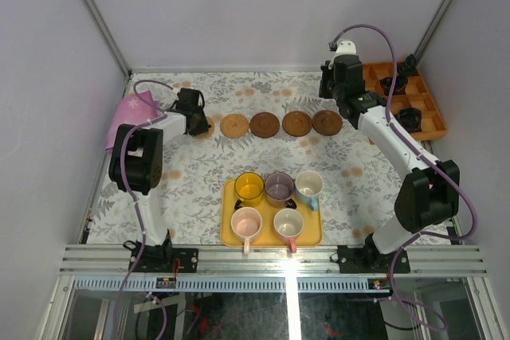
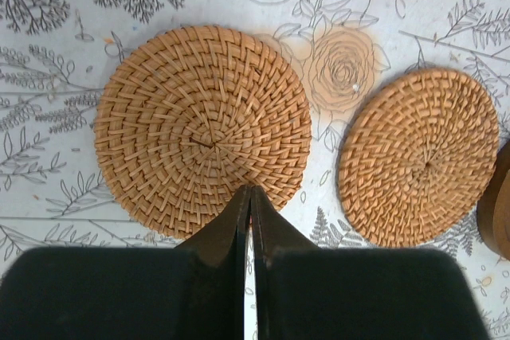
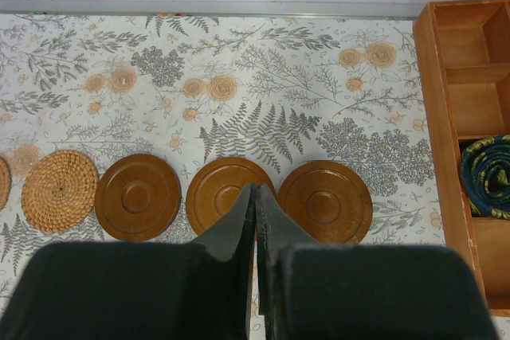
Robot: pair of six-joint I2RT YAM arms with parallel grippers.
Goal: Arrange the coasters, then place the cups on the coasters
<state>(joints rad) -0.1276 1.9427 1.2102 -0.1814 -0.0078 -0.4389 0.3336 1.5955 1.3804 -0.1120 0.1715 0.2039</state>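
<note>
Left gripper [image 2: 251, 201] closed, empty, at the end tan coaster [image 2: 203, 129] that top view half hides, right gripper [image 3: 255, 197] closed over brown coasters [image 3: 137, 197], all five rowed far side, cups [image 1: 279, 187] on tray [image 1: 229, 238] at front edge, open table [image 1: 191, 181] between

The black left pincer [image 1: 199, 122] hung upper left in frame, the black right pincer [image 1: 346, 107] upper right, both with jaws pressed together.

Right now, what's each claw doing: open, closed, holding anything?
Left claw: closed, holding nothing.
Right claw: closed, holding nothing.
</note>
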